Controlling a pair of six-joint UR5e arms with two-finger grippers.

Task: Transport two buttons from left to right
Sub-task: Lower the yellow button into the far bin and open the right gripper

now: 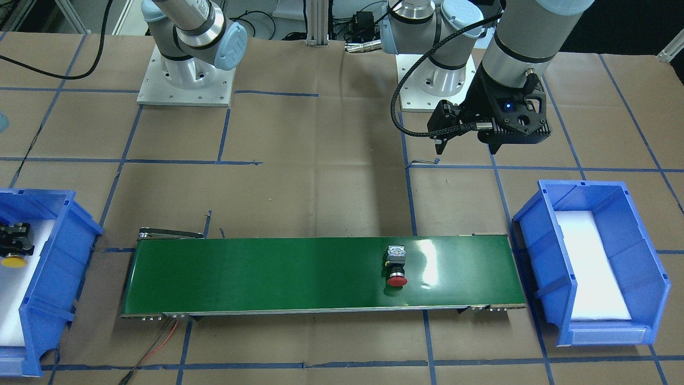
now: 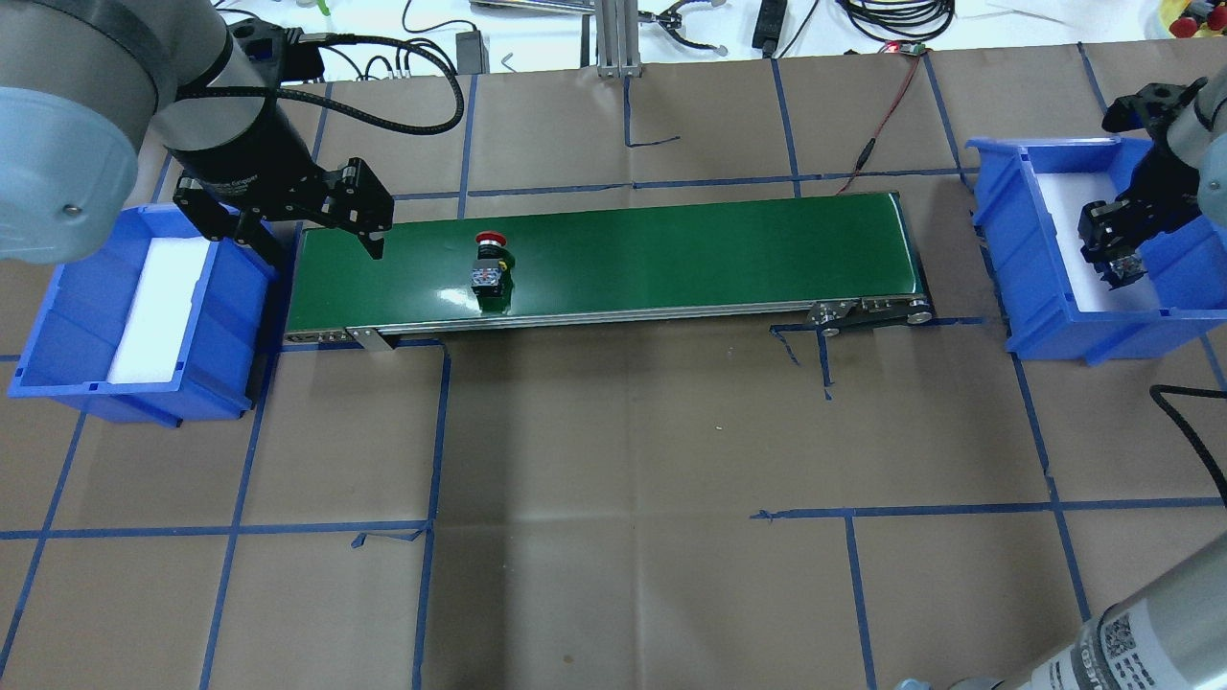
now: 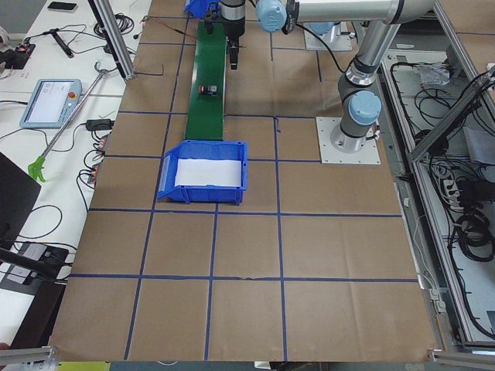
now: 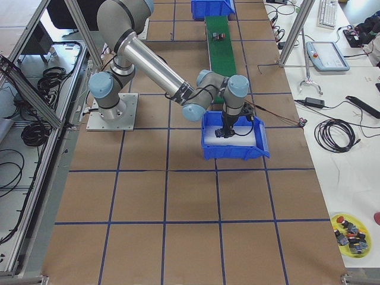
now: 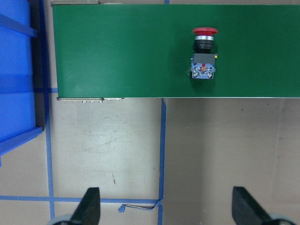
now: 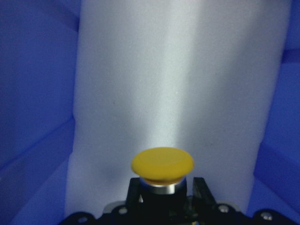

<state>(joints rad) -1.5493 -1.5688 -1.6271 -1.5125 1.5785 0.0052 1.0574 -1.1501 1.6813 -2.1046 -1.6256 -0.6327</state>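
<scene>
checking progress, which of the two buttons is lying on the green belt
The red-capped button, lying on the green conveyor belt; the yellow-capped button is held by the right gripper inside a blue bin.

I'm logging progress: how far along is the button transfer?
Neither is delivered yet. The left bin holds only foam, so both have left it. In hand: the right gripper is shut on the yellow button inside the right bin. Left: release it, then the red button, lying on the belt near the open left gripper.
</scene>
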